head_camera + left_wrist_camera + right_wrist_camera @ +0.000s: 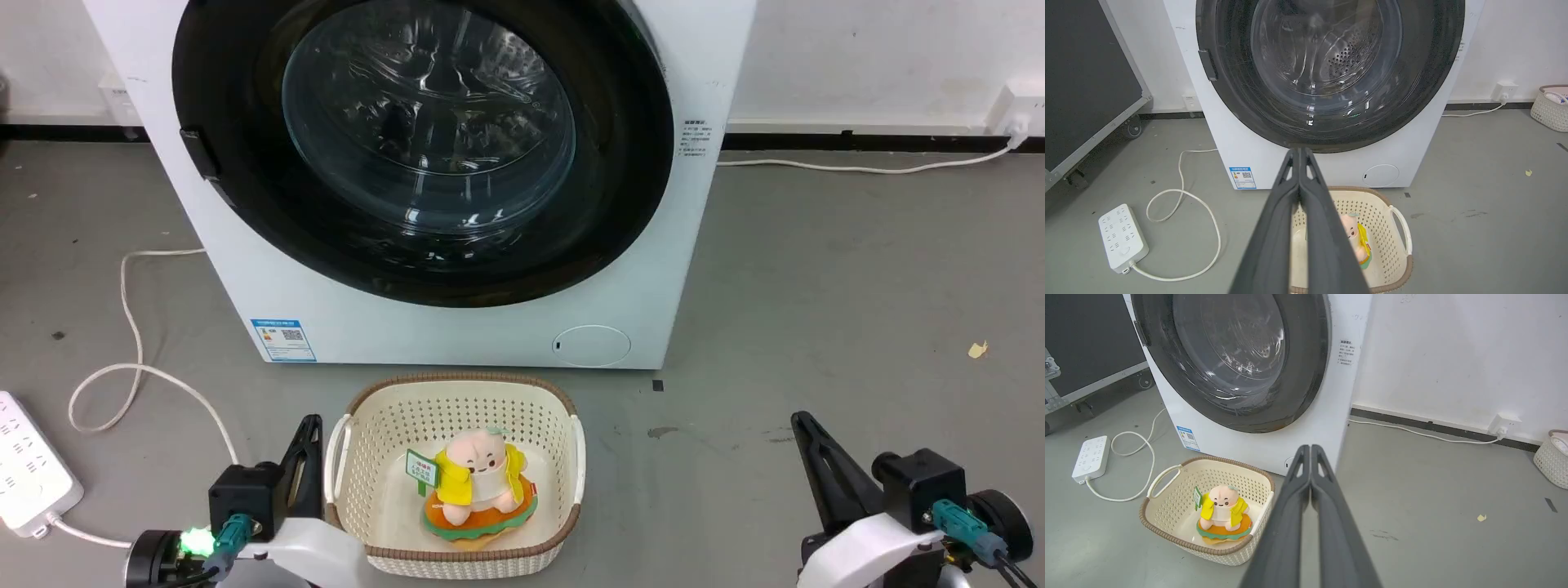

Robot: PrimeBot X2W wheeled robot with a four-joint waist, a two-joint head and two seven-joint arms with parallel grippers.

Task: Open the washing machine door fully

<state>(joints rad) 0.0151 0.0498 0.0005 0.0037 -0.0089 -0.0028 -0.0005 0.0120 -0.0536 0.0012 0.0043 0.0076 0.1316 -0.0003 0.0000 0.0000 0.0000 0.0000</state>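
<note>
The washing machine door (pixel 424 139) is a large round door with a glossy black rim and a bulging clear glass centre. It lies flat against the white machine front, closed, with a dark latch piece on its left rim. The door (pixel 1327 65) also faces the left wrist camera, and the door (pixel 1229 355) shows at an angle in the right wrist view. My left gripper (pixel 309 425) rests low at the lower left, fingers together with nothing between them. My right gripper (pixel 800 420) rests at the lower right, also shut and empty. Both are well short of the door.
A cream basket (pixel 359 425) holding a plush toy (pixel 478 482) stands on the floor just before the machine, between my arms. A white power strip (pixel 28 474) and its cable (pixel 131 327) lie at the left. A small round white flap (pixel 591 345) sits low on the machine front.
</note>
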